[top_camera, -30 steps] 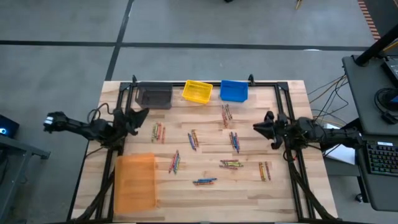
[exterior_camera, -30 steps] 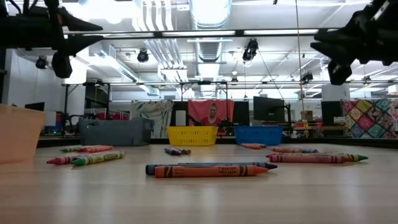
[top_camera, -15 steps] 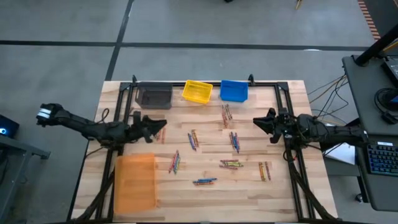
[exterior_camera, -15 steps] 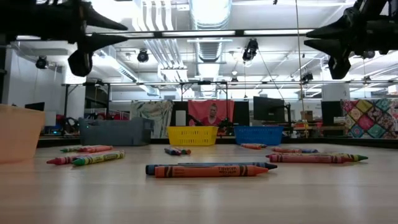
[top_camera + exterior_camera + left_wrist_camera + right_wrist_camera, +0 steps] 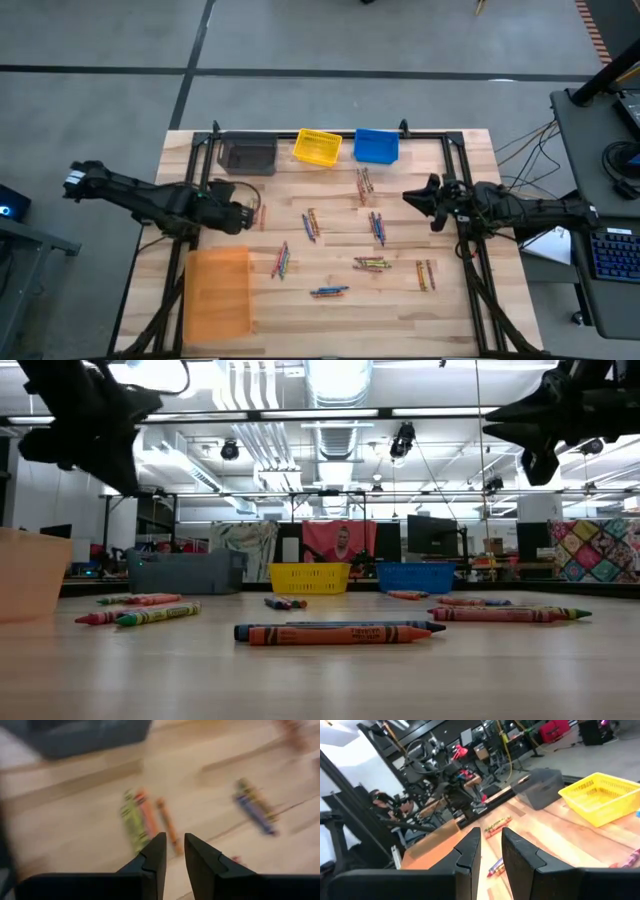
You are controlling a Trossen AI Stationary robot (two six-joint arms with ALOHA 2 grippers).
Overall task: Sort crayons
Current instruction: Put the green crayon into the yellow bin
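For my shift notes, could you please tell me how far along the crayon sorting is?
Nothing looks sorted: small wax crayons lie in scattered clusters on the wooden table. The left gripper, holding nothing, points at a green-and-orange cluster. The right gripper hovers, holding nothing. All sorting remains.

Overhead looks straight down, low skims level across; both share the table (image 5: 330, 310).

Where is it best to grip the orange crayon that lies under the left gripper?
Probably at the middle of the orange crayon, from straight above, fingers across its thin width. It lies flat, with a red crayon close beside, so little side room.
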